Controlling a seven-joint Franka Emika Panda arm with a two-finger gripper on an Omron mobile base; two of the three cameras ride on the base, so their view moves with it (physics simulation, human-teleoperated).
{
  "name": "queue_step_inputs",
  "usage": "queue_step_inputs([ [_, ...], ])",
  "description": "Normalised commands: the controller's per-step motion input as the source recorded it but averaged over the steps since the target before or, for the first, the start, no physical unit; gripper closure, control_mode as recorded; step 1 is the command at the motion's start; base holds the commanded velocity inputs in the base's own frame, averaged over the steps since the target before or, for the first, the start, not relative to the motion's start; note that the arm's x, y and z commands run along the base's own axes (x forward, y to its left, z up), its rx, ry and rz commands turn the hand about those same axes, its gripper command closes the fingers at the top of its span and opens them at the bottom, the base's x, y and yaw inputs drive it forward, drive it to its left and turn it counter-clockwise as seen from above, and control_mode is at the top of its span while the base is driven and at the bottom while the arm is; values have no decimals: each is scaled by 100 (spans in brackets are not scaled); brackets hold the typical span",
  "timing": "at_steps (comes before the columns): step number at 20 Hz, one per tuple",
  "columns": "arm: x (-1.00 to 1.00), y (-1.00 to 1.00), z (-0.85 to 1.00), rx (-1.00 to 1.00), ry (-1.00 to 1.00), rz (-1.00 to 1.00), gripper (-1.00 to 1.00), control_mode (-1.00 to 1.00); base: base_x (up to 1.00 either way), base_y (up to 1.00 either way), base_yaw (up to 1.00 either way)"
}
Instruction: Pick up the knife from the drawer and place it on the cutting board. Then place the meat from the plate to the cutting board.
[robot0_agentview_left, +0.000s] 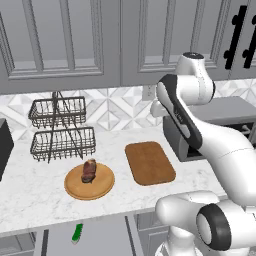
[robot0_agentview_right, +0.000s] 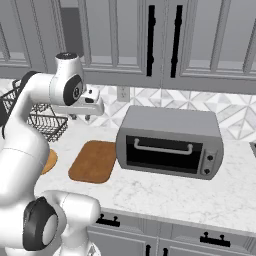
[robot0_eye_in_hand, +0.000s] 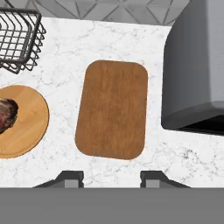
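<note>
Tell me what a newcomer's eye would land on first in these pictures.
The big white arm rises over the marble counter, its open gripper hovering above the bare brown cutting board. Left of the board, the meat sits on the round tan plate, and a grey toaster oven stands to the board's right. Below the counter edge, the green-handled knife lies in the open drawer.

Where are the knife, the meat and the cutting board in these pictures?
knife (robot0_agentview_left: 77, 233): left base view, on its green handle, lying in the open drawer.
meat (robot0_agentview_left: 89, 170): left base view, middle of the chunk on the plate.
cutting board (robot0_eye_in_hand: 112, 109): hand view, centre of its bare wooden top.
</note>
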Motion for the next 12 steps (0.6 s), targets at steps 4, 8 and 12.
queue_step_inputs([
  [4,-23,0,-3,0,0,0,-100,-100,0,0,0],
  [8,-63,0,-16,0,0,0,-100,-100,0,0,0],
  [12,-75,0,-31,-1,0,0,-100,-100,0,0,0],
])
